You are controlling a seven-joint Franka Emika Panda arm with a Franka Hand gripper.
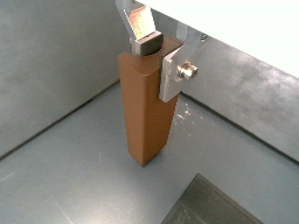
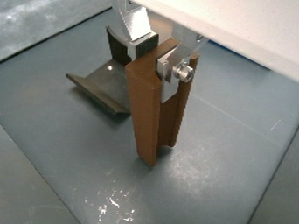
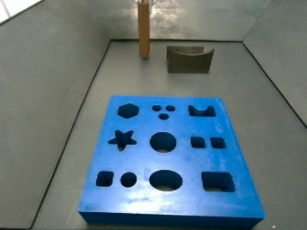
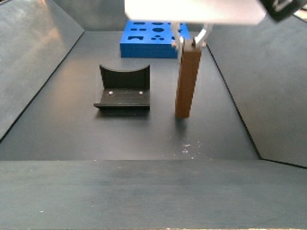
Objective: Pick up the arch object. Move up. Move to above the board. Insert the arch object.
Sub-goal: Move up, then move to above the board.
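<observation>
The gripper (image 1: 155, 58) is closed on the top of the arch object (image 1: 145, 109). Here that piece is a tall orange-brown bar standing upright, and a wrist view shows a groove running down one long face (image 2: 156, 114). One flat silver finger (image 2: 176, 70) with a screw in it lies against a side of the bar near its top. The other finger (image 2: 136, 28) presses the opposite side. The bar fills the gap between them in both wrist views. Its lower end is at the grey floor (image 1: 70, 184); whether it rests there or hangs just clear cannot be told.

In a side view the bar (image 3: 143, 31) stands at the far end of the enclosure, just left of the fixture (image 3: 188, 61) and apart from it. The fixture is dark, with a curved dip in the top edge of its upright plate. The other side camera shows the gripper (image 4: 188, 38) under a white housing, with the bar (image 4: 186, 81) to the right of the fixture (image 4: 122, 90).

The board (image 3: 138, 157) is bright blue and lies flat on the floor at the near end, well apart from the bar. Its cut-outs include a hexagon, a star, circles, squares and an arch-shaped hole (image 3: 202, 110) at its far right corner. From the opposite side it (image 4: 146, 51) shows beyond the gripper.
</observation>
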